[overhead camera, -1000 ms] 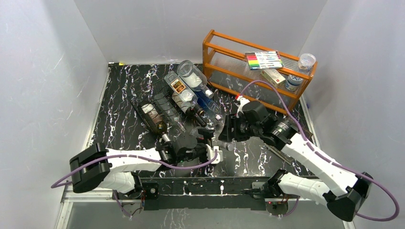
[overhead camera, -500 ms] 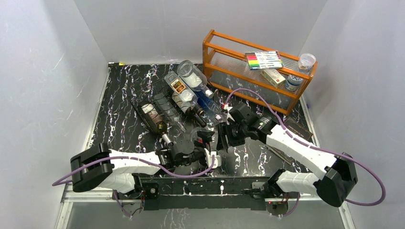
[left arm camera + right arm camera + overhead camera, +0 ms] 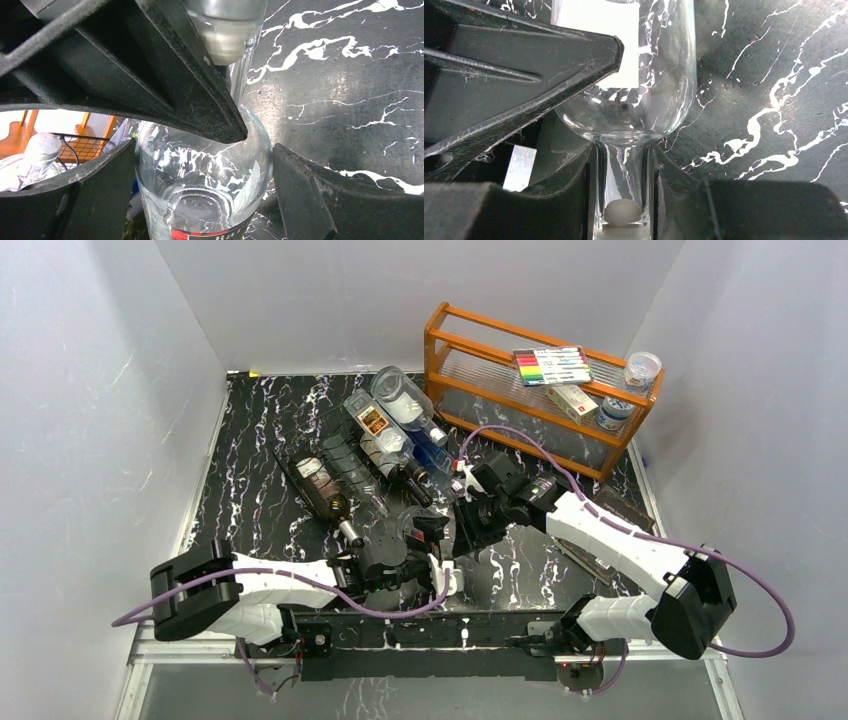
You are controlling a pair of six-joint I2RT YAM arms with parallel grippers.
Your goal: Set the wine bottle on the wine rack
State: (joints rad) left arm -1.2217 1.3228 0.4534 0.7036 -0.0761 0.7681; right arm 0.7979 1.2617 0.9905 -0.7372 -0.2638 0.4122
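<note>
The wine bottle (image 3: 624, 100) lies left–right — neck rightward, pinched by right gripper (image 3: 622, 165); left gripper (image 3: 204, 155) clamps its shoulder.

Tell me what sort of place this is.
Probably a robotics lab test cell, not a home: white panel walls box in a black marble-patterned tabletop, two robot arms are bolted at its near edge, and a wire wine rack of bottles sits near an orange shelf.
</note>
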